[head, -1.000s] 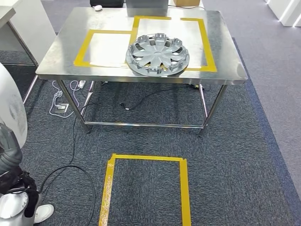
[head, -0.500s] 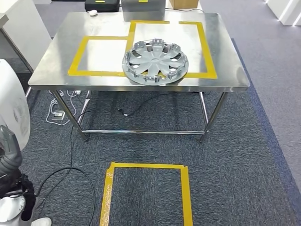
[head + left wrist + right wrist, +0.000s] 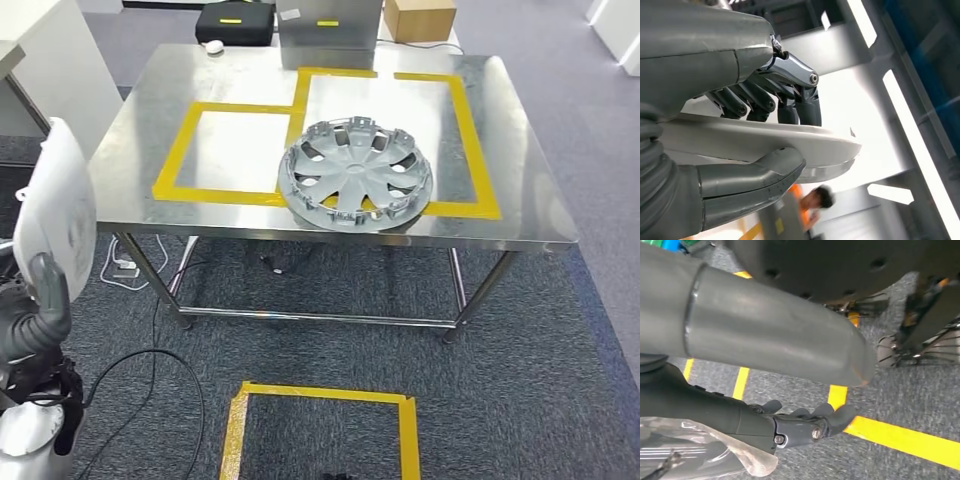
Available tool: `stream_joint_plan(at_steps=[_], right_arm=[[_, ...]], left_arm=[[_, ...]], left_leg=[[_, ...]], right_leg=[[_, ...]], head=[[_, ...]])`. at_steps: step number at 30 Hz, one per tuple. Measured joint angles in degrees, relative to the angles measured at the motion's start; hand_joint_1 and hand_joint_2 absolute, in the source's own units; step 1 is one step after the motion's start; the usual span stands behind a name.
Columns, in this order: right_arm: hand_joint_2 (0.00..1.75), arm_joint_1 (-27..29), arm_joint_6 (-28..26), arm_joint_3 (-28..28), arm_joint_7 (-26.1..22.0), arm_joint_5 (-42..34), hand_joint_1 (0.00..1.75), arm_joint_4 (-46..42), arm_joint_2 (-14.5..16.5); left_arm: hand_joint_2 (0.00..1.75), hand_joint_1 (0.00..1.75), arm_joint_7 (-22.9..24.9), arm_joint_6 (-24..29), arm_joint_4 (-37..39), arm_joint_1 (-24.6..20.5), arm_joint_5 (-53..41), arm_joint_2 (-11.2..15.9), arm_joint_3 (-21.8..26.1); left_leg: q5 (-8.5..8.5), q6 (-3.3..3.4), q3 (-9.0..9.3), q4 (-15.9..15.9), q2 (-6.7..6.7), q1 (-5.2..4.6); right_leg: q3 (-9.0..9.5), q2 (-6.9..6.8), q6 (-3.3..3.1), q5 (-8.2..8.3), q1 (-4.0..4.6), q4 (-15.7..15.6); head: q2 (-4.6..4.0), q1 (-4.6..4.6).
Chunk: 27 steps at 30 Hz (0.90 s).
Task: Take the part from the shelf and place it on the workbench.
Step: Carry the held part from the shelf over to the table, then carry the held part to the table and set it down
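My left hand [image 3: 44, 302] holds a white, rounded panel part [image 3: 59, 212] upright at the left edge of the head view. In the left wrist view the thumb [image 3: 753, 180] presses one face of the white part [image 3: 764, 145] and the dark fingers [image 3: 798, 107] the other. Ahead stands the steel workbench [image 3: 143, 120], marked with two yellow tape rectangles. A silver hubcap [image 3: 355, 175] lies on it, overlapping the near tape line. My right hand [image 3: 806, 422] hangs over the carpet with loosely bent fingers and nothing in it.
A yellow tape square [image 3: 324, 430] marks the carpet before the bench. Cables [image 3: 151, 370] trail on the floor at left. A black bag [image 3: 234, 22], a grey box [image 3: 328, 30] and a cardboard box [image 3: 419, 18] sit beyond the bench. A white desk [image 3: 53, 60] stands far left.
The camera has moved: bench and floor square sit lower and further right in the picture. The white part in my left hand now stands higher.
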Motion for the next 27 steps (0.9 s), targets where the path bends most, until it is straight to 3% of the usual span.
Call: stream_joint_plan(at_steps=[1, 2, 3, 5, 6, 7, 9, 10, 11, 12, 14, 15, 16, 18, 20, 21, 23, 24, 25, 27], right_arm=[[0.00, -0.1, 0.0, 0.0, 0.0, 0.0, 0.00, 0.0, 0.0], [0.00, -0.5, 0.0, 0.0, -0.1, 0.0, 0.00, 0.0, 0.0], [0.00, -0.7, 0.0, 0.0, -0.1, 0.0, 0.00, -0.1, 0.0], [0.00, -1.1, 0.0, 0.0, -0.2, 0.0, 0.00, -0.1, -0.1], [0.00, -1.1, 0.0, 0.0, -0.2, 0.0, 0.00, -0.1, -0.1], [0.00, -1.0, 0.0, 0.0, -0.3, 0.0, 0.00, -0.1, -0.1], [0.00, -0.8, 0.1, 0.0, -0.3, 0.1, 0.00, -0.1, -0.1], [0.00, -0.7, 0.1, 0.0, -0.3, 0.1, 0.00, -0.1, 0.0], [0.00, -0.7, 0.1, 0.0, -0.3, 0.2, 0.00, -0.1, 0.0], [0.00, -0.7, 0.1, 0.0, -0.3, 0.2, 0.00, -0.1, 0.0], [0.00, -0.6, 0.1, 0.0, -0.3, 0.2, 0.00, 0.1, 0.0], [0.00, -0.6, 0.1, 0.0, -0.3, 0.2, 0.00, 0.1, 0.0], [0.00, -0.7, 0.1, 0.0, -0.3, 0.2, 0.00, 0.2, 0.0], [0.00, -1.1, 0.0, 0.0, -0.4, 0.2, 0.00, 0.1, 0.0], [0.00, -1.7, 0.0, 0.0, -0.5, 0.1, 0.00, 0.1, 0.0], [0.00, -1.8, 0.0, 0.0, -0.5, 0.1, 0.00, 0.1, 0.0], [0.00, -1.8, 0.1, 0.0, -0.4, 0.1, 0.00, 0.1, 0.0], [0.00, -1.7, 0.1, 0.0, -0.4, 0.0, 0.00, 0.1, 0.0], [0.00, -1.7, 0.1, -0.1, -0.3, 0.0, 0.00, 0.1, 0.0], [0.00, -1.6, 0.1, -0.3, -0.3, -0.1, 0.00, 0.1, 0.0]], left_arm=[[1.75, 1.75, 0.1, -0.1, 0.1, -0.3, -0.1, -0.1, -0.2], [1.75, 1.75, 0.2, -0.2, 0.1, -0.8, -0.1, -0.1, -0.4], [1.75, 1.75, 0.2, -0.3, 0.2, -1.3, -0.2, -0.1, -0.5], [1.75, 1.75, 0.2, -0.3, 0.3, -1.9, -0.2, -0.2, -0.8], [1.75, 1.75, 0.2, -0.3, 0.4, -1.9, -0.2, -0.2, -0.9], [1.75, 1.75, 0.2, -0.5, 0.5, -1.9, -0.2, -0.2, -1.0], [1.75, 1.75, 0.3, -0.8, 0.7, -1.9, -0.3, -0.1, -1.2], [1.75, 1.75, 0.3, -1.0, 0.9, -1.9, -0.4, -0.1, -1.3], [1.75, 1.75, 0.4, -1.2, 1.0, -2.0, -0.6, -0.1, -1.4], [1.75, 1.75, 0.5, -1.4, 1.1, -2.0, -0.7, 0.0, -1.5], [1.75, 1.75, 0.9, -1.7, 2.0, -2.0, -0.8, 0.1, -1.8], [1.75, 1.75, 1.0, -1.8, 2.4, -2.0, -0.9, 0.2, -2.0], [1.75, 1.75, 1.1, -1.8, 2.8, -2.0, -0.9, 0.2, -2.2], [1.75, 1.75, 1.3, -2.2, 2.9, -2.7, -1.2, 0.1, -2.4], [1.75, 1.75, 1.8, -3.1, 2.9, -3.6, -1.9, 0.1, -2.7], [1.75, 1.75, 2.2, -3.9, 2.9, -3.9, -2.3, 0.1, -3.0], [1.75, 1.75, 3.1, -5.4, 3.2, -4.0, -3.1, 0.2, -3.7], [1.75, 1.75, 3.4, -5.9, 3.3, -3.9, -3.5, 0.2, -4.1], [1.75, 1.75, 3.6, -6.3, 3.5, -3.8, -3.8, 0.2, -4.4], [1.75, 1.75, 3.8, -6.8, 3.9, -3.6, -4.5, 0.3, -4.9]], left_leg=[[-0.19, -0.42, 0.92, 0.2, -0.13, 0.08], [0.44, -0.79, 0.87, 1.4, -0.15, 0.17], [2.00, -1.12, -0.14, 4.4, -0.01, 0.22], [4.42, -1.76, -5.74, 13.7, 0.33, 0.20], [3.90, -2.02, -9.12, 17.7, 0.49, 0.25], [1.83, -2.21, -12.34, 20.1, 0.53, 0.31], [-3.63, -2.39, -17.54, 20.6, 0.55, 0.38], [-4.96, -2.40, -19.37, 19.2, 0.55, 0.38], [-4.08, -2.32, -20.78, 17.0, 0.56, 0.37], [0.22, -2.12, -21.81, 13.8, 0.59, 0.34], [11.31, -1.57, -23.28, 9.0, 0.62, 0.11], [14.99, -1.23, -23.66, 8.2, 0.63, -0.01], [15.78, -0.94, -23.85, 8.6, 0.59, -0.16], [14.48, -0.25, -23.14, 9.0, 0.52, -0.11], [13.83, 0.39, -21.92, 7.9, 0.51, 0.07], [13.60, 0.62, -21.46, 7.5, 0.54, 0.13], [13.11, 0.92, -21.05, 7.1, 0.52, 0.08], [12.83, 0.99, -20.90, 7.1, 0.47, 0.03], [12.54, 1.00, -20.63, 7.1, 0.40, -0.03], [11.92, 0.94, -19.71, 7.1, 0.32, -0.18]], right_leg=[[0.59, 0.03, -0.27, -0.09, 0.23, 0.0], [1.68, 0.09, -0.61, -1.19, 0.21, 0.1], [2.90, 0.16, -0.89, -2.13, 0.03, -0.3], [6.18, 0.31, -1.22, -4.13, -0.44, -1.3], [8.00, 0.37, -1.31, -5.25, -0.56, -1.9], [9.90, 0.47, -1.38, -6.33, -0.67, -2.5], [14.04, 0.79, -1.25, -8.41, -0.93, -3.6], [16.04, 1.06, -1.01, -9.44, -1.03, -4.1], [17.94, 1.28, -0.81, -10.52, -1.13, -4.5], [19.36, 1.48, -0.61, -11.73, -1.18, -4.7], [21.63, 1.89, -0.14, -14.40, -1.11, -4.3], [22.12, 2.08, 0.25, -15.68, -1.10, -4.1], [22.79, 2.22, 0.68, -16.65, -1.07, -4.1], [23.94, 1.97, 1.43, -17.76, -1.16, -5.3], [23.32, 1.07, 1.89, -19.16, -1.15, -3.2], [21.17, 0.65, 2.05, -20.43, -1.15, 0.2], [14.64, 0.33, 2.22, -22.68, -1.14, 8.9], [11.83, 0.33, 2.19, -22.53, -1.13, 11.6], [9.97, 0.33, 2.08, -20.93, -1.11, 12.1], [9.31, 0.34, 1.50, -14.78, -0.92, 7.2]], head=[[0.00, -0.01], [0.01, 0.17], [0.01, 0.26], [0.01, 0.05], [-0.01, -0.11], [-0.01, -0.22], [-0.02, -0.21], [-0.02, -0.20], [-0.02, -0.21], [-0.02, -0.25], [-0.02, -0.47], [-0.02, -0.55], [-0.02, -0.65], [-0.01, -0.62], [-0.02, -0.35], [-0.01, -0.21], [-0.01, 0.09], [-0.01, 0.19], [-0.02, 0.31], [-0.02, 0.40]])
